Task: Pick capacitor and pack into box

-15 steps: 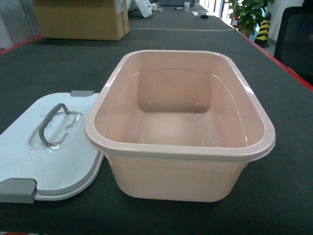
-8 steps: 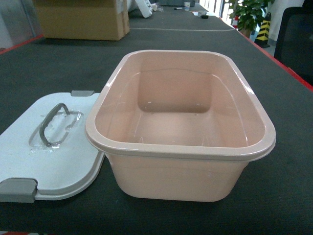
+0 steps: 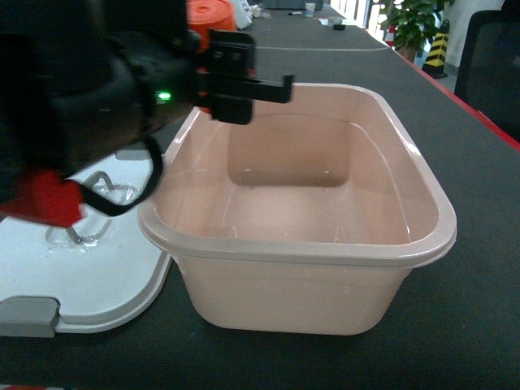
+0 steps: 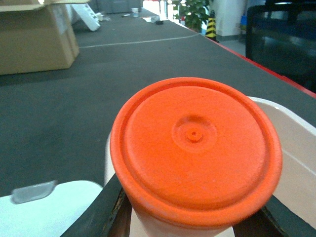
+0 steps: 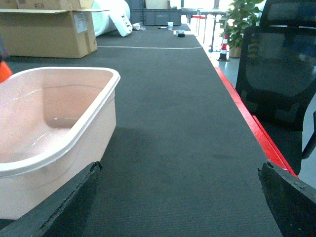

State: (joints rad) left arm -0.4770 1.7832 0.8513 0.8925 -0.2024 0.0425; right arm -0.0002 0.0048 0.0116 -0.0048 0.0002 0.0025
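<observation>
Since half a second ago the left gripper [image 3: 244, 89], clenched on the orange-capped capacitor [image 4: 196, 148], has swung in over the box's [image 3: 422, 244] far-left rim; next, lower and release inside.

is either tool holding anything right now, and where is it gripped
The left tool holds the orange-capped capacitor, gripped on its sides below the cap, above the box. The right tool's fingers are spread with nothing between them.

Brown cardboard carton [image 5: 47, 32] far back on dark table [image 5: 168, 123], black chair [image 5: 281, 84], potted plant [image 3: 414, 24]
</observation>
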